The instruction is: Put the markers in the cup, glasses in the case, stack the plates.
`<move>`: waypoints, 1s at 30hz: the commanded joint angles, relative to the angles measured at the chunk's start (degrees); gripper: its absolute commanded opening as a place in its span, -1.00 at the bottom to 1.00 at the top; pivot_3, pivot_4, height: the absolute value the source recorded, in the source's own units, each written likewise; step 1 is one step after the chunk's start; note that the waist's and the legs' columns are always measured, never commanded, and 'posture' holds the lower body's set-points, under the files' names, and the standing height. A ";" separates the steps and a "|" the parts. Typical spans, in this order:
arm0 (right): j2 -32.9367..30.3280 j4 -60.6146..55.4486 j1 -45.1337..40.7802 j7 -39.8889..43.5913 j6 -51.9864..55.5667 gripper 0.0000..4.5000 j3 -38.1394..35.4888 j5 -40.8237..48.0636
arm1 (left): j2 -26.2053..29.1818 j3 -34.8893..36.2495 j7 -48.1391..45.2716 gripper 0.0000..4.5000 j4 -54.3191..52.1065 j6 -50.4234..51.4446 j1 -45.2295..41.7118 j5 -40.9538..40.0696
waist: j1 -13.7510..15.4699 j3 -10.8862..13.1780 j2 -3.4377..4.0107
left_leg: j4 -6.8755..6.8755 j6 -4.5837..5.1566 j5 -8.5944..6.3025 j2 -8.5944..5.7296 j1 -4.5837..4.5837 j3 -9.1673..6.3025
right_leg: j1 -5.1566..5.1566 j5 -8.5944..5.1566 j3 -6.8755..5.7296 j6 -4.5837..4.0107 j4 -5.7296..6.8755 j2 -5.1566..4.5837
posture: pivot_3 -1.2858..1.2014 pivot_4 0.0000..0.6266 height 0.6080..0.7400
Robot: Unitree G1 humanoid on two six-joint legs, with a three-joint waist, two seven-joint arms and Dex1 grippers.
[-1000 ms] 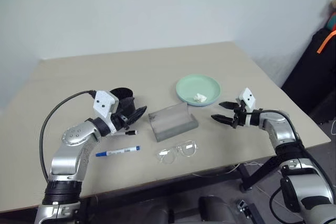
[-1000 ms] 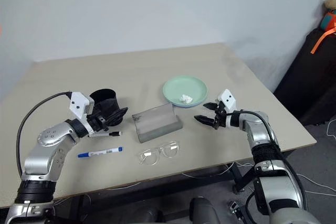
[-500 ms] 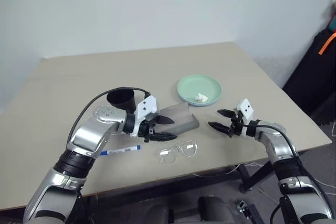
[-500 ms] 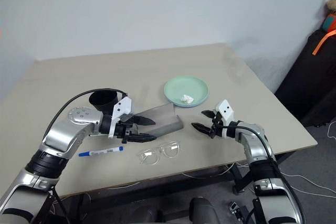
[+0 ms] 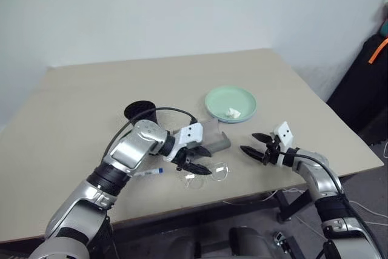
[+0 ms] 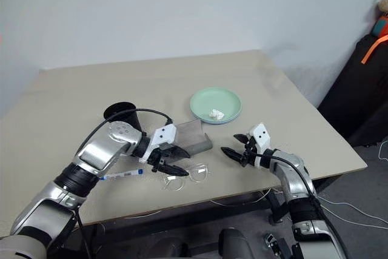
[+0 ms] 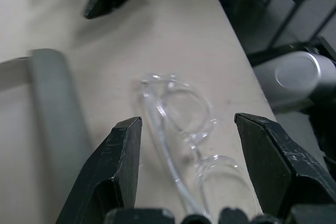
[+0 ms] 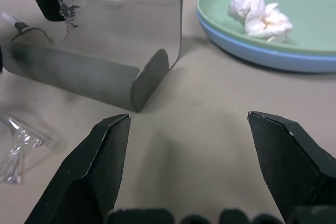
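The clear-framed glasses (image 5: pixel 209 173) lie near the table's front edge. My left gripper (image 5: pixel 197 161) hovers just over them, open, its fingers straddling one lens (image 7: pixel 178 124) without touching. The grey case (image 5: pixel 216 139) lies open right behind the glasses. Further left stands the black cup (image 5: pixel 138 112). A white marker with blue ends (image 5: pixel 149 173) lies on the table, partly under my left forearm. The mint green plate (image 5: pixel 230 102) rests on the light blue plate (image 8: pixel 262 56). My right gripper (image 5: pixel 253 147) is open and empty, right of the case, pointing at it.
A crumpled white lump (image 5: pixel 231 113) lies in the green plate. The table's front edge (image 5: pixel 242 195) runs just in front of the glasses. A dark object with an orange strap (image 5: pixel 371 59) stands beyond the table's right side.
My left arm swung right from the cup to above the glasses and turned its gripper downward. The right gripper drew back and sank slightly. Both stayed open.
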 commanded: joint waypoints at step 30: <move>1.44 -3.55 -1.51 -3.47 1.24 0.74 0.31 0.95 | -2.09 -0.12 -3.63 -0.71 5.80 -4.67 -3.62 7.19 | -0.02 -0.01 -0.04 | 0.06 0.22 -0.04 0.13 0.16 0.89 | -0.03 0.00 1.12 0.02 0.00 0.41 | 0.03 -1.00 0.82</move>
